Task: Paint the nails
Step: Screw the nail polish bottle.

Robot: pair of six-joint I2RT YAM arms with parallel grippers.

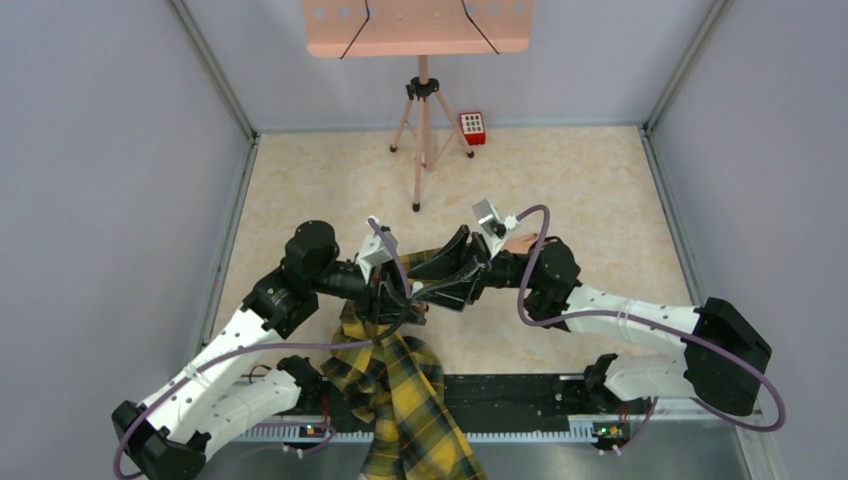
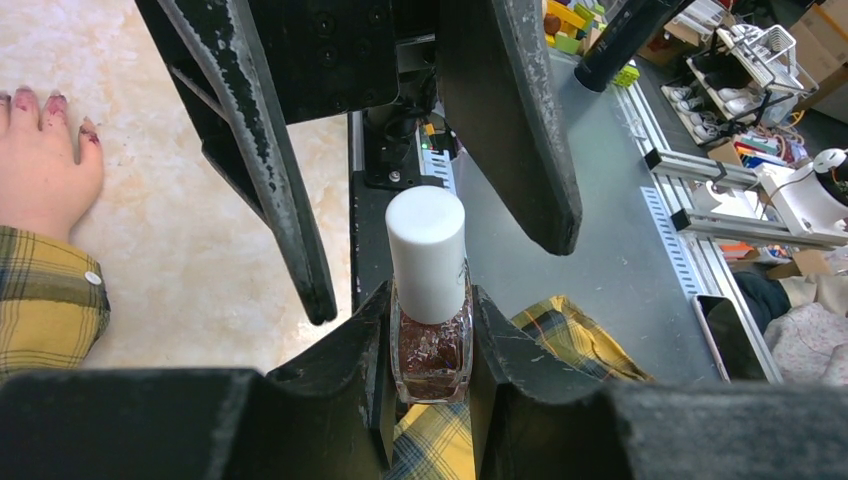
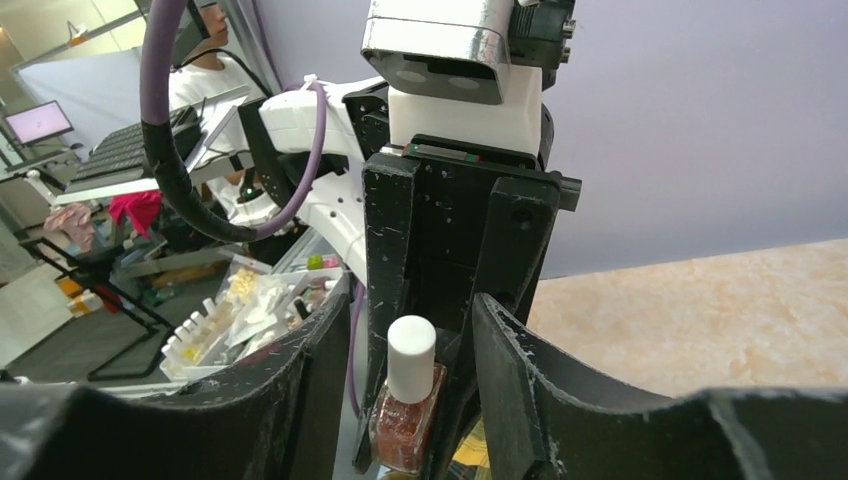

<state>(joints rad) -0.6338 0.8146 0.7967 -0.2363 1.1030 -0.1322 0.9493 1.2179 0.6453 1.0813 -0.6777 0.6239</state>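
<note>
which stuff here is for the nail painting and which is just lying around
For the job: nail polish bottle, held in left gripper; right gripper; nails on mannequin hand.
Lying about: tripod, red keypad box.

Bottle [image 2: 428, 250] in left pincer [image 2: 430, 300]; mannequin hand [image 2: 45, 165] on table [image 2: 200, 250] nearby.

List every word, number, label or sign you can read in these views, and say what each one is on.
Nothing can be read in any view.
On the red keypad box: white buttons, any markings too small to read.
On the nail polish bottle: no label shows.
On its white cap: blank.
On the monitor in the right wrist view: screen too blurred to read.
</note>
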